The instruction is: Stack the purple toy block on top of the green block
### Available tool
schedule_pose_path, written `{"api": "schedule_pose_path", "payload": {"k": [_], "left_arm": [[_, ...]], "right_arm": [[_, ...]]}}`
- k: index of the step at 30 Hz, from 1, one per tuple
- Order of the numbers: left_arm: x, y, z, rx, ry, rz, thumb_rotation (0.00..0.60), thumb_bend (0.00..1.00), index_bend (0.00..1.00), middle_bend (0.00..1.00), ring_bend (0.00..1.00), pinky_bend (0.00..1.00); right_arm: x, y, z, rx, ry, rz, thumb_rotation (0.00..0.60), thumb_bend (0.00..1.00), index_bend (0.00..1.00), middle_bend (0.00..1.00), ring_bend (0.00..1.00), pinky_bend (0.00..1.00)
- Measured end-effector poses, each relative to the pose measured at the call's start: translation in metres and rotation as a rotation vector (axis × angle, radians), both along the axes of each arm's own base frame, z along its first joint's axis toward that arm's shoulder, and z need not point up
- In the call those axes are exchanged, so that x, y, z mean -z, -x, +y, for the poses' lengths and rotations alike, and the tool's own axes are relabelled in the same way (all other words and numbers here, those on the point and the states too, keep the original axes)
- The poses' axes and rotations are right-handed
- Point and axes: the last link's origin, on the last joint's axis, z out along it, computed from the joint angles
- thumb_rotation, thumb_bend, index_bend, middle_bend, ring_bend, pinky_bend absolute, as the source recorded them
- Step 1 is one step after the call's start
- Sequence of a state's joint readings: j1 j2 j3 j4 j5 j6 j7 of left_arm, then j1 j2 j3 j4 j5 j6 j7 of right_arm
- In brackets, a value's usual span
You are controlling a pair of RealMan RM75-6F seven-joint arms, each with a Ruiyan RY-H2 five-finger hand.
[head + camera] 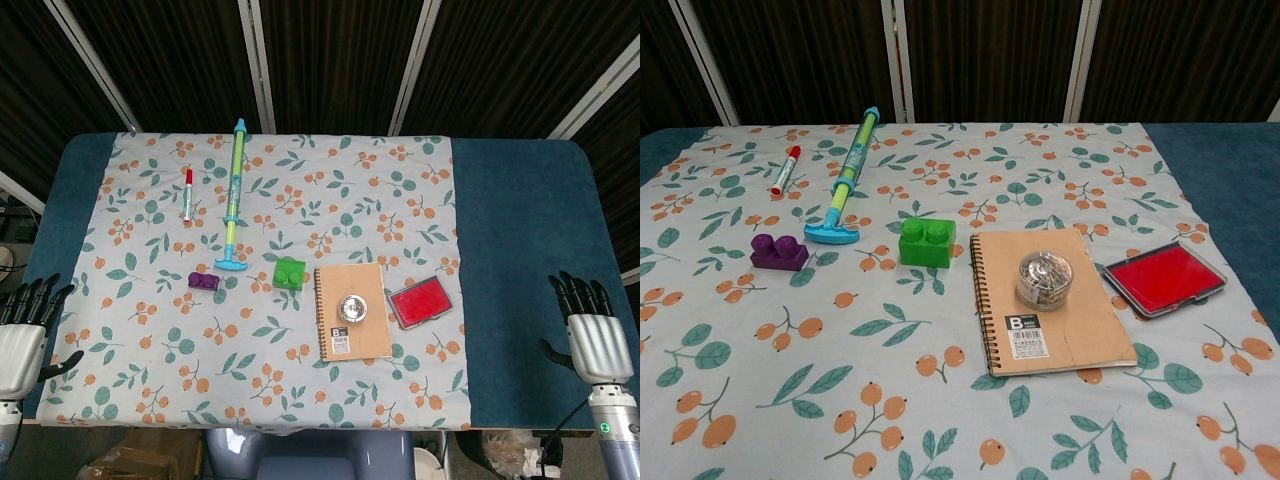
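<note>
The purple toy block (205,281) (779,252) lies on the floral cloth, left of centre. To its right, with a gap between them, stands the green block (290,273) (927,240). My left hand (25,335) hangs at the table's near left edge, fingers apart and holding nothing. At the near right edge my right hand (592,333) is likewise spread and empty. Both hands are far from the blocks and appear only in the head view.
A teal and green syringe toy (234,195) (847,180) lies just behind the purple block, a red marker (187,193) (785,169) further left. Right of the green block are a spiral notebook (352,311) (1050,298) bearing a clip jar (1044,279) and a red ink pad (420,302) (1163,277).
</note>
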State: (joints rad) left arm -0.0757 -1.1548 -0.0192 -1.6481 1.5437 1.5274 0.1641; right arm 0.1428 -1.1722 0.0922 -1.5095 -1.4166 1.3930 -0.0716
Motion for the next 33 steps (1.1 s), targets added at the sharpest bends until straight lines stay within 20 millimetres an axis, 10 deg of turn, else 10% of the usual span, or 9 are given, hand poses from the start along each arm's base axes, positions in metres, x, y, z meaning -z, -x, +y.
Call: {"api": "schedule_pose_path", "payload": {"k": [33], "left_arm": [[0.002, 0.012, 0.016, -0.088, 0.001, 0.001, 0.6, 0.14, 0.19, 0.19, 0.0, 0.0]], "right_arm": [[0.006, -0.002, 0.003, 0.005, -0.017, 0.013, 0.6, 0.22, 0.02, 0.06, 0.09, 0.0]]}}
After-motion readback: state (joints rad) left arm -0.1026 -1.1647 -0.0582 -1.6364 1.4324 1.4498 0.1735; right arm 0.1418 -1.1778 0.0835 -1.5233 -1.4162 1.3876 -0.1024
